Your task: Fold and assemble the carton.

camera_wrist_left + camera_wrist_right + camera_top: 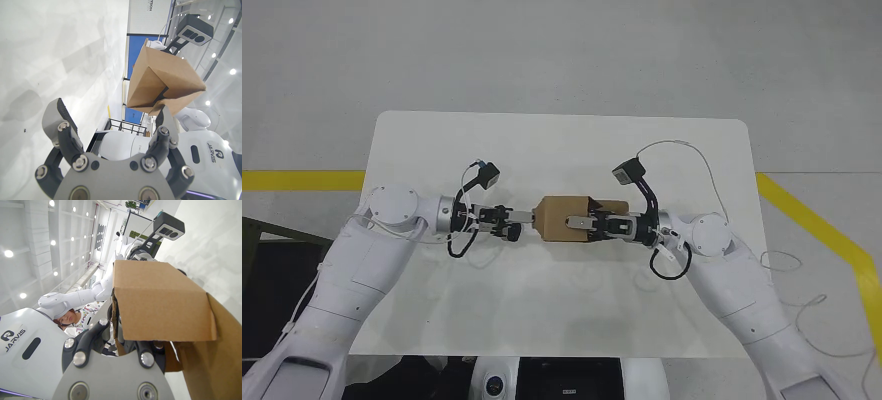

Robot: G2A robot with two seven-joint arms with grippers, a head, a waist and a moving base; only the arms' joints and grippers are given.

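Observation:
The brown carton (564, 217) is held above the middle of the white table, its long axis running between my two arms. My right gripper (589, 222) is shut on one side wall of the carton (160, 306); its fingers (102, 323) are mostly hidden by the cardboard. An open flap (217, 351) hangs off that end. My left gripper (111, 108) stands open at the other end of the carton (162, 79), where the flaps are folded in. One of its fingertips (164, 115) touches the tip of a folded flap; the other fingertip (63, 111) is clear of the box.
The white table (542, 310) has bare room on every side of the carton. A thin white cable (697, 150) loops over the table by the right arm. Yellow floor tape (302, 180) runs past both ends of the table.

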